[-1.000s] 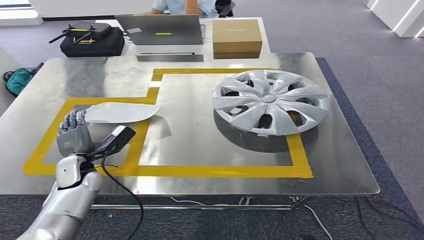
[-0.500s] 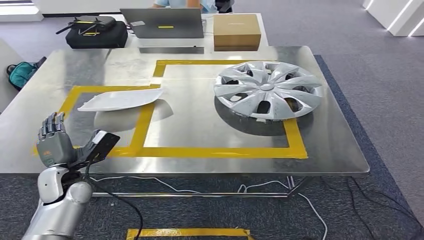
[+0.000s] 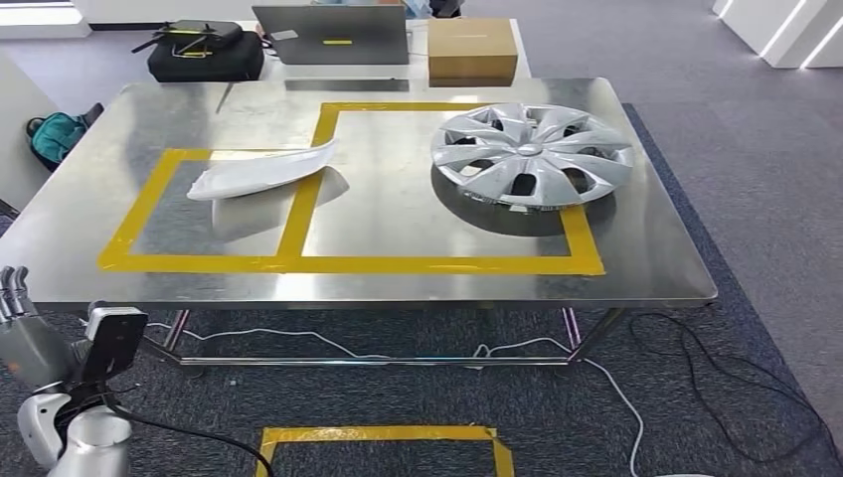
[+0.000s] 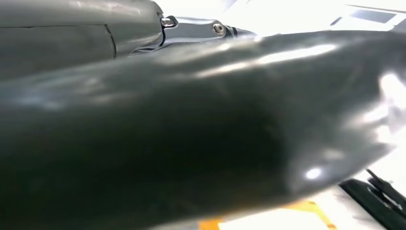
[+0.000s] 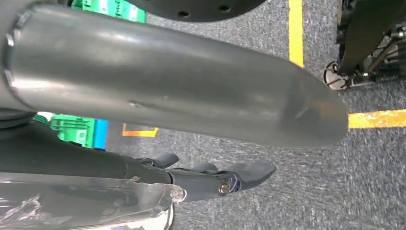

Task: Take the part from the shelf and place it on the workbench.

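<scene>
The white curved part (image 3: 263, 171) lies on the steel workbench (image 3: 418, 229), across the yellow tape between the left marked square and the larger one. Nothing touches it. My left hand (image 3: 30, 338) hangs low at the near left, below and in front of the bench edge, with its fingers upright and apart and nothing in it. In the right wrist view my right hand (image 5: 225, 176) hangs over grey carpet, its dark fingers stretched out and holding nothing.
A silver wheel cover (image 3: 532, 154) rests on the bench's right half. A laptop (image 3: 331, 35), a cardboard box (image 3: 472, 50) and a black case (image 3: 204, 55) stand behind it. Cables (image 3: 328, 343) trail under the bench. A yellow tape mark (image 3: 383, 442) is on the carpet.
The whole view has pulled back from the bench, so the camera moved. My left hand has left the white part and dropped from the bench top to below its front edge.
</scene>
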Tool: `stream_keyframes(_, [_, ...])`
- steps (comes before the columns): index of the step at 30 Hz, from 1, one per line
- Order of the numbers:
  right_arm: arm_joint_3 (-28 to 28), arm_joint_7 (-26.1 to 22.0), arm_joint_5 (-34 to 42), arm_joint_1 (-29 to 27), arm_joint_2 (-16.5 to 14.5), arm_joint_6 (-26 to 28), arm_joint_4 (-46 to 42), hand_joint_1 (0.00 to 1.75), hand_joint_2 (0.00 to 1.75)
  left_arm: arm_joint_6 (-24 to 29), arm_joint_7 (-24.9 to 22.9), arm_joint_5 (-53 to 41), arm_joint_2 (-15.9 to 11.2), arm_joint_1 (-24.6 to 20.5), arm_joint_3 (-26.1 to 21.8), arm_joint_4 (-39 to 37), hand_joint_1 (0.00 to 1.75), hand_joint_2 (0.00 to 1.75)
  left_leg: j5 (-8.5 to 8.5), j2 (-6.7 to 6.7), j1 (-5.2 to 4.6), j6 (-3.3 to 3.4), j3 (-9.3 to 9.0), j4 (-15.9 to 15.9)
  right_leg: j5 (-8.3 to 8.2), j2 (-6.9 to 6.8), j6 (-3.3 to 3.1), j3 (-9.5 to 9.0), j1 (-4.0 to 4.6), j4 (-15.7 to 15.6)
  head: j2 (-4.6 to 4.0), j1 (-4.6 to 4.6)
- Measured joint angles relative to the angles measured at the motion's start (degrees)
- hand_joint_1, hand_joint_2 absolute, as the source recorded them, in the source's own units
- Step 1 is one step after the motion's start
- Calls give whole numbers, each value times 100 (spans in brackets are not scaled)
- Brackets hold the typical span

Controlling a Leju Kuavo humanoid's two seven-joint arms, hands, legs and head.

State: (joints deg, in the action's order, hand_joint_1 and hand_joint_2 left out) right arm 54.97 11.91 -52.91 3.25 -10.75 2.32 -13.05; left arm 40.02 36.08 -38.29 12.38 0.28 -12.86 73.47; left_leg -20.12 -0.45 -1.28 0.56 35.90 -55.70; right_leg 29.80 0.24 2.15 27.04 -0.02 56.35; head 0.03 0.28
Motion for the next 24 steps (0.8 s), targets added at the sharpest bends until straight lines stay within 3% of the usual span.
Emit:
stream_keyframes(2, [52,-9,16,-13,-18,4,-5,0,0,-8,75,412,26,64,-206,-14,0,0,-106,-22,21,-77,59,-75,-98,-65,-116,99,-8,-9,0,-3])
stream_keyframes(4, [101,-8,30,-16,-32,0,-16,0,0,-59,134,842,33,144,-424,-60,0,0,-613,-23,57,-173,231,-529,-231,-127,-204,223,-32,-21,-1,-28])
stream_keyframes(6, [145,-7,36,-25,-34,-9,-21,0,0,-143,162,1168,31,210,-599,-125,0,0,-1149,-17,109,-254,456,-1317,-373,-186,-214,376,-38,-14,-1,-48])
stream_keyframes(7, [161,-5,37,-31,-34,-14,-21,0,0,-202,167,1298,30,240,-671,-159,0,0,-1247,-16,134,-285,507,-1627,-442,-230,-202,456,-43,-10,-1,-48])
stream_keyframes(8, [174,-3,37,-34,-36,-16,-22,0,0,-280,170,1412,31,266,-732,-197,0,0,-1202,-8,158,-313,464,-1757,-505,-282,-185,544,-51,-5,-1,-49])
stream_keyframes(9, [186,-1,37,-35,-39,-17,-22,0,0,-371,171,1544,31,285,-794,-242,0,0,-1056,13,183,-340,307,-1669,-562,-336,-160,623,-63,0,-1,-48])
stream_keyframes(11, [210,1,37,-30,-45,-18,-27,0,0,-525,176,1765,33,297,-923,-330,0,0,-787,178,229,-393,-309,-948,-659,-439,-91,750,-84,24,-1,-52])
stream_keyframes(12, [220,1,37,-31,-48,-18,-33,0,0,-563,180,1818,33,291,-971,-361,0,0,-765,286,237,-397,-649,-483,-697,-486,-52,794,-86,48,-1,-57])
stream_keyframes(13, [230,1,37,-31,-50,-18,-40,0,0,-583,187,1838,35,285,-1005,-382,0,0,-797,362,236,-371,-879,-132,-738,-538,-8,822,-83,68,-1,-59])
stream_keyframes(14, [239,1,37,-28,-51,-18,-46,0,0,-594,193,1847,37,286,-1030,-400,0,0,-840,393,222,-326,-992,72,-782,-592,32,836,-82,77,-1,-66])
stream_keyframes(16, [253,0,37,-21,-55,-18,-50,0,0,-605,201,1864,38,311,-1091,-443,0,0,-814,301,194,-192,-924,133,-863,-693,114,848,-108,62,-1,-65])
stream_keyframes(17, [256,-1,37,-22,-57,-18,-51,0,0,-606,202,1871,41,326,-1121,-465,0,0,-764,251,186,-130,-863,126,-808,-647,148,871,-128,90,-1,-64])
stream_keyframes(18, [260,-1,37,-28,-61,-19,-51,0,0,-609,202,1877,43,332,-1144,-485,0,0,-705,200,184,-69,-795,126,-647,-530,174,921,-141,207,-1,-58])
stream_keyframes(19, [266,-2,37,-38,-67,-20,-52,0,0,-611,202,1878,45,328,-1159,-502,0,0,-632,141,180,-15,-710,128,-374,-366,185,1008,-144,470,-1,-53])
stream_keyframes(21, [285,-2,37,-49,-74,-22,-52,0,0,-629,203,1885,47,319,-1173,-533,0,0,-481,9,144,44,-525,122,221,-97,160,1205,-110,1254,-1,-40])
stream_keyframes(22, [294,-2,36,-50,-75,-21,-52,0,0,-673,190,1928,49,319,-1186,-551,0,0,-402,-66,119,58,-426,119,373,-49,129,1253,-77,1596,-1,-37])
stream_keyframes(23, [302,-2,35,-47,-75,-20,-52,0,0,-757,159,2014,50,322,-1209,-578,0,0,-328,-135,95,64,-332,114,374,-30,88,1217,-41,1756,-1,-37])
stream_keyframes(24, [307,-1,31,-43,-74,-20,-53,0,0,-895,109,2157,49,319,-1250,-622,0,0,-259,-206,74,65,-248,110,260,-14,36,1081,-3,1712,-1,-37])
